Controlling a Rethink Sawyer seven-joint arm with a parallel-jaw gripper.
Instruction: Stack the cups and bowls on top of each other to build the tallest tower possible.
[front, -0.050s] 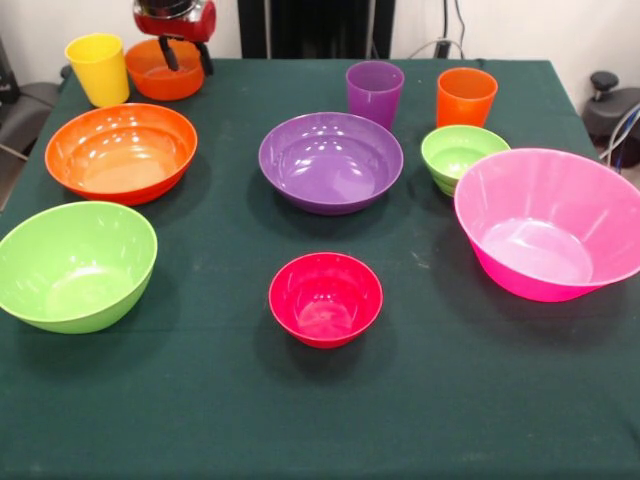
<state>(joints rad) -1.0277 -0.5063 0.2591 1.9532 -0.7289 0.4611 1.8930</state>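
Green table (230, 420) | small orange bowl (160, 75) directly beneath spread jaws (187, 57)

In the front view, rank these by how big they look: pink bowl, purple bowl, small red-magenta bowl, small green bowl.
1. Pink bowl, clearly largest.
2. Purple bowl.
3 and 4. Small red-magenta bowl looks slightly wider than the small green bowl, but it sits nearer the camera, so I would not rank those two.

I count seven bowls: pink (548, 222), lime green (75, 264), large orange (121, 152), purple (331, 161), small red-magenta (325, 298), small orange (163, 70), small green (464, 155). Three cups: yellow (98, 68), purple (375, 93), orange (466, 97).
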